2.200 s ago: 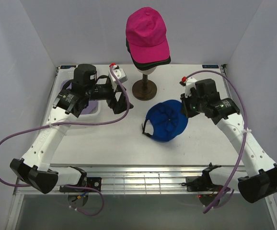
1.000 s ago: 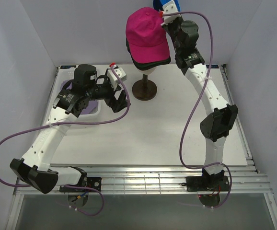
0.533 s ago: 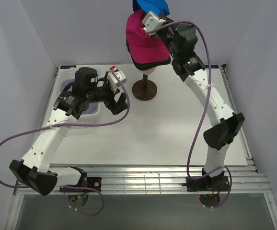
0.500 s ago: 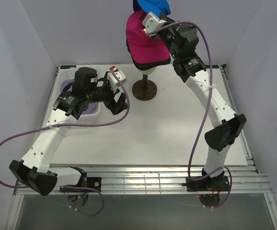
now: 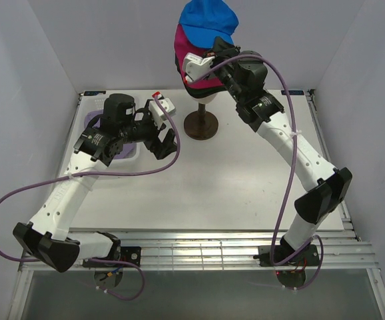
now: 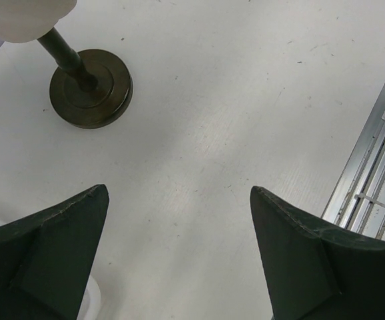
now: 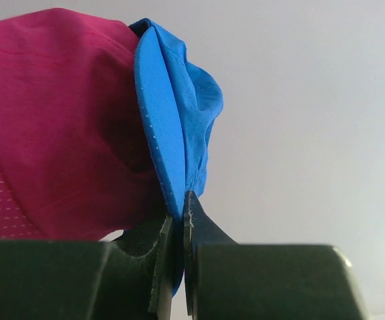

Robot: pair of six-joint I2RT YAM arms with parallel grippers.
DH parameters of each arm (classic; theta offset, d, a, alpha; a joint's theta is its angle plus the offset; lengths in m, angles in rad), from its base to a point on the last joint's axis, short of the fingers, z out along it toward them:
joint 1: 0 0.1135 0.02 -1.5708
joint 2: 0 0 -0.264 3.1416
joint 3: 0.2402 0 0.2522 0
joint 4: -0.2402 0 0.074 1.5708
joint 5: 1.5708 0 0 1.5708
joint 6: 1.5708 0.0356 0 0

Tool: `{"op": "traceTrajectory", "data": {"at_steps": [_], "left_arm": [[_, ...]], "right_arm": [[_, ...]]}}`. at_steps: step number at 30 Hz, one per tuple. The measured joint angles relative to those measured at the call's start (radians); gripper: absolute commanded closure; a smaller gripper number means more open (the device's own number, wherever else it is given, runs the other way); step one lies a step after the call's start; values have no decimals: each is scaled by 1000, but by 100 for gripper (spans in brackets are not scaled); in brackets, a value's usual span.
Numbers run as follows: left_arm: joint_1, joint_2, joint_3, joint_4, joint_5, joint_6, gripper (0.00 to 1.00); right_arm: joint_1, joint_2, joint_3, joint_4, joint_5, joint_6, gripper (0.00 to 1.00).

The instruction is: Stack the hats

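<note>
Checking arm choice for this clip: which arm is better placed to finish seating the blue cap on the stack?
Right. The right gripper is shut on the edge of the blue cap, against the magenta cap. The left gripper hangs open and empty over the table.

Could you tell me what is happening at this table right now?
The right gripper is shut on the edge of the bright blue hat, which lies over the top of the magenta hat on the mannequin head. The left gripper hangs open above the table near the brown stand, holding nothing.
</note>
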Motion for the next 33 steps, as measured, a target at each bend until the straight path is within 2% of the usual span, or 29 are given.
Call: {"op": "traceTrajectory", "data": {"at_steps": [9,16,33], "left_arm": [[0,0,0,-2,-3,0,2],[0,0,0,-23,-11,2,2],[0,0,0,-27,-23,1,2]], "right_arm": [[51,-19,-64,27,48,-166,92],[84,-92,-190,50,84,-269,92],[145,-110,-217,75,89,-299,92]]}}
